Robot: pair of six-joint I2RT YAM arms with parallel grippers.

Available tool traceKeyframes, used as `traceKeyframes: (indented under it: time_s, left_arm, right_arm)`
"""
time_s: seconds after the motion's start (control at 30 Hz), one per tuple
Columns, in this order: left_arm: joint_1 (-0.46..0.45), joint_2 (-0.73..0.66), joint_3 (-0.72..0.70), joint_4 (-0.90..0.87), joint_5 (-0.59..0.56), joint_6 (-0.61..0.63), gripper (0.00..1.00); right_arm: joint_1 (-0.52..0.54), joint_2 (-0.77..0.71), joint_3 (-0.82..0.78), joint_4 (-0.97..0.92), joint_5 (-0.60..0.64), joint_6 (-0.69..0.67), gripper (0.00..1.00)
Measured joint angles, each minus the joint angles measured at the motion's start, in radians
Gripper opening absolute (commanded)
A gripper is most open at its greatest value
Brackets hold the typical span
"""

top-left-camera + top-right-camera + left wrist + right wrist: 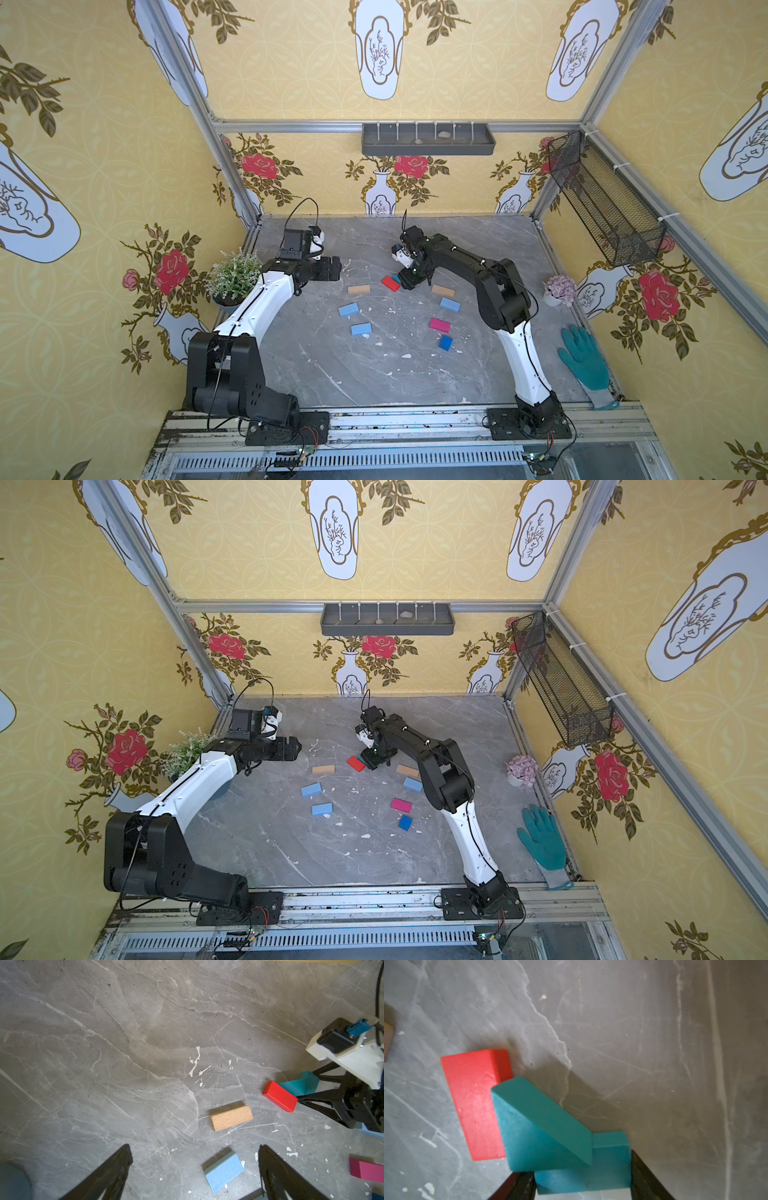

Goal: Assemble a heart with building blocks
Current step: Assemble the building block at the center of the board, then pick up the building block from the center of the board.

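My right gripper [581,1165] is opening around a teal rectangular block [610,1159] that rests on the table. A teal triangle [537,1126] lies between this block and the red block [390,283], touching both. The other blocks lie spaced apart in a loose heart-shaped ring. These are two tan blocks [358,289] [443,290], three light-blue blocks [348,309] [361,329] [450,304], a magenta block [439,325] and a dark-blue cube [445,342] at the near point. My left gripper [334,268] hovers open and empty at the ring's far left, above the table [145,1043].
A green plant [235,274] stands at the left edge and a pink flower pot [560,290] at the right. A teal glove [584,365] lies at the front right. A wire basket [602,203] and a grey shelf [428,139] hang on the walls.
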Motion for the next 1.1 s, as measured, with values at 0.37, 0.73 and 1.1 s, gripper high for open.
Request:
traceKeyframes:
  time_s: [0.37,0.73,1.1]
  left_arm:
    - [0.001,0.0,0.0,0.0,0.0,-0.002,0.97]
    - [0.001,-0.005,0.0,-0.001,-0.001,-0.003,0.97]
    - [-0.003,0.006,0.043,-0.042,-0.005,0.016,0.87]
  right_arm:
    - [-0.001,0.0,-0.007,0.014,0.002,0.002,0.85]
    - [-0.011,-0.044,-0.069,0.046,0.006,0.005,0.97]
    - [-0.031,-0.248,-0.166,0.025,-0.01,0.011,0.98]
